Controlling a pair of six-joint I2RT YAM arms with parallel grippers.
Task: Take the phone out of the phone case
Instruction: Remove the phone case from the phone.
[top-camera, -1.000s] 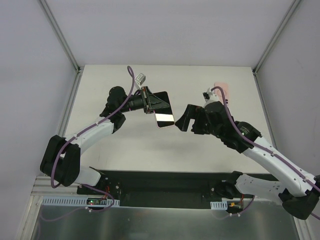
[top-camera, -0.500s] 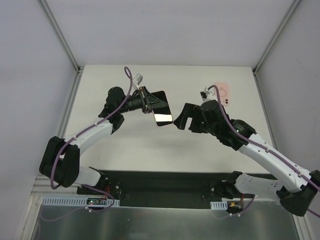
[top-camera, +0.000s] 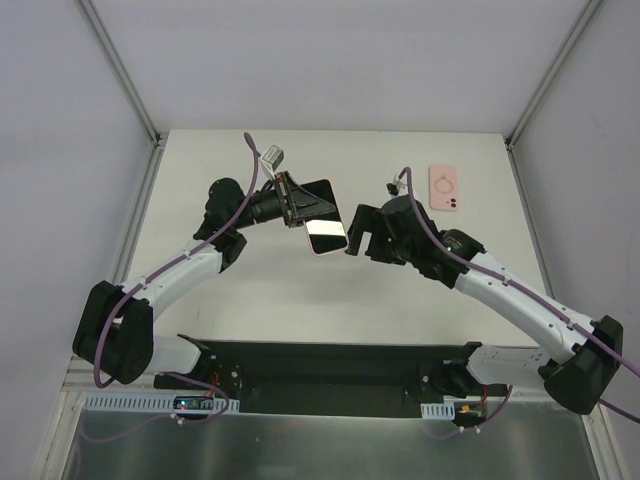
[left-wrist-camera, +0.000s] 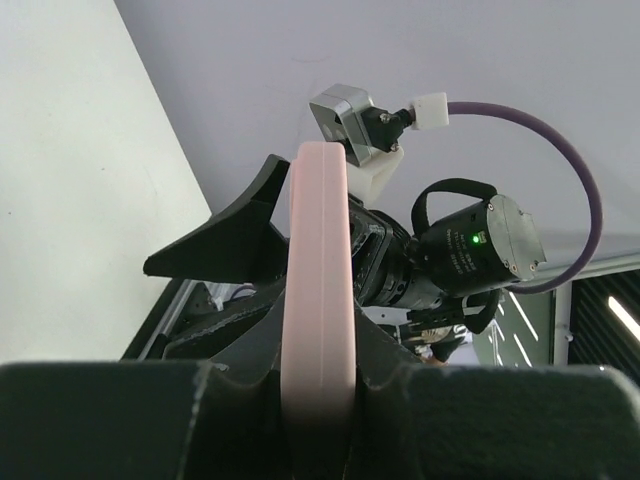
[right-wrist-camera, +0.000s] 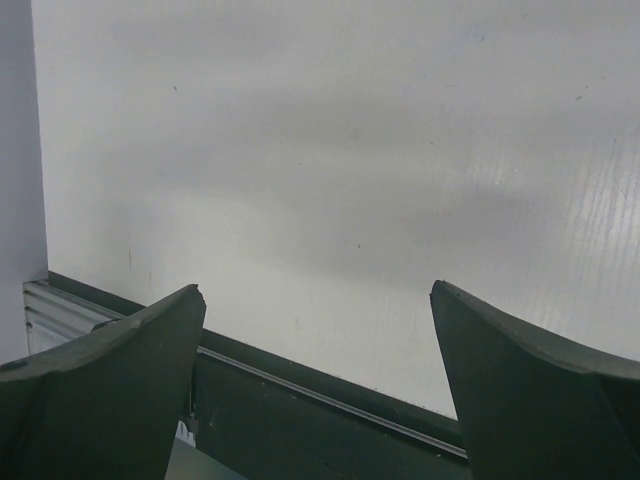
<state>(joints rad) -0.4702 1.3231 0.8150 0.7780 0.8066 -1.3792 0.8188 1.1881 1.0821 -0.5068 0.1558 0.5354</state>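
Pink along its thin edge and glossy black on its face, the phone (top-camera: 325, 225) is held off the table (top-camera: 260, 290) by the left claw (top-camera: 300, 205), over the far middle of the surface. From the left wrist, the phone (left-wrist-camera: 318, 300) is seen edge-on and upright, clamped tightly between the two dark fingers of the left claw (left-wrist-camera: 318, 350), which are nearly closed on it.

The right claw (top-camera: 358, 238) is spread wide and nothing is held in it. It is placed just beside the phone's lower right corner; whether contact is made cannot be told. Between its fingers, from the right wrist, only bare table and the dark strip at the near edge are seen around the right claw (right-wrist-camera: 315, 290).

The pink phone case (top-camera: 446, 188) is laid flat by the far right corner, well apart from both claws and close to the right edge. Open surface is left in front of the phone, between the two arms, and along the left side.
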